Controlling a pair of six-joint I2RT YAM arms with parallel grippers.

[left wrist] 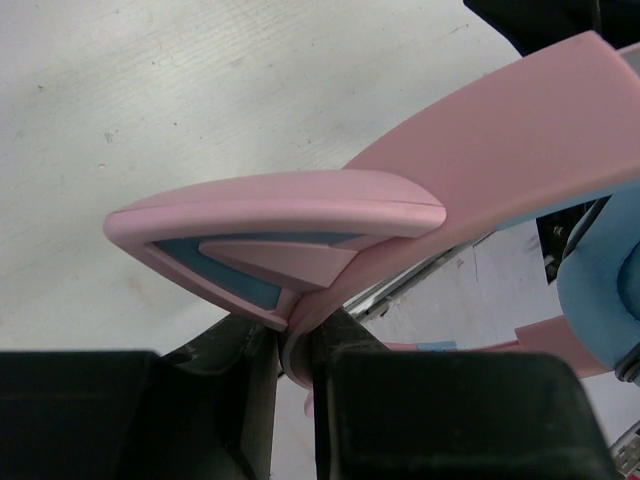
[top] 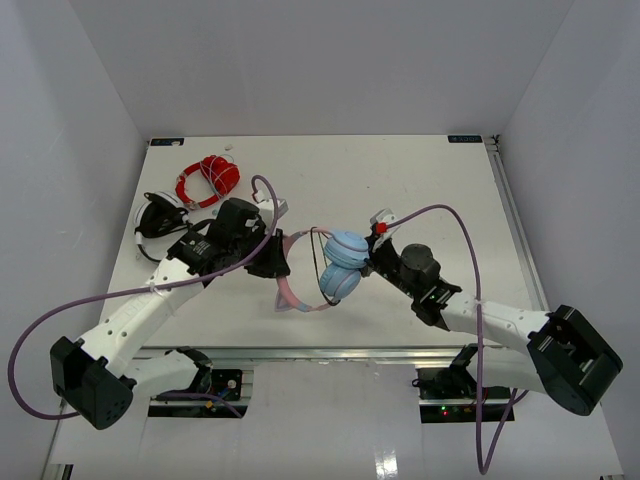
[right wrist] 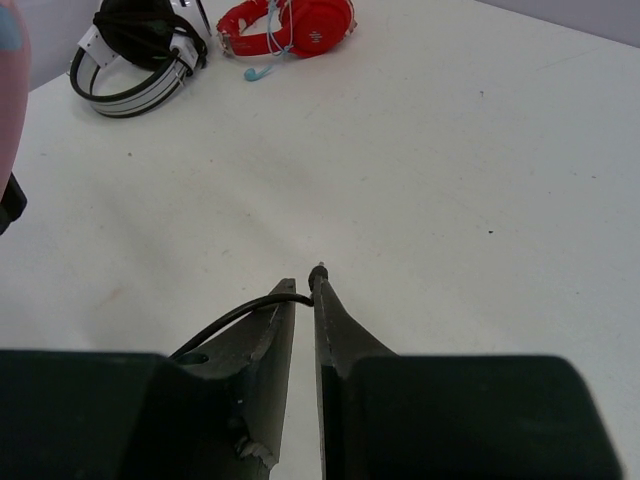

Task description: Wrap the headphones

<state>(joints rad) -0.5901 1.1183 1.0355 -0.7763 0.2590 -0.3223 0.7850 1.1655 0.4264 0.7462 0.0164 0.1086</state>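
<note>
The headphones (top: pixel 342 266) have light-blue earcups and a pink headband (top: pixel 289 296) with cat ears, and they are held in the air above the table's middle. My left gripper (top: pixel 281 266) is shut on the headband; in the left wrist view the pink band (left wrist: pixel 480 150) and one cat ear (left wrist: pixel 280 205) rise from between the closed jaws of the left gripper (left wrist: pixel 297 350). My right gripper (top: pixel 375 250) is just right of the earcups. In the right wrist view the right gripper (right wrist: pixel 305 290) is shut on the end of the thin dark cable (right wrist: pixel 240 315), and its plug (right wrist: pixel 318 270) sticks out at the tips.
Black-and-white headphones (top: pixel 158 216) lie at the left of the table and show in the right wrist view (right wrist: pixel 140 50). A pair of red headphones lies behind them, also in the right wrist view (right wrist: pixel 295 22). The table's metal rail (top: pixel 330 350) runs along the near edge.
</note>
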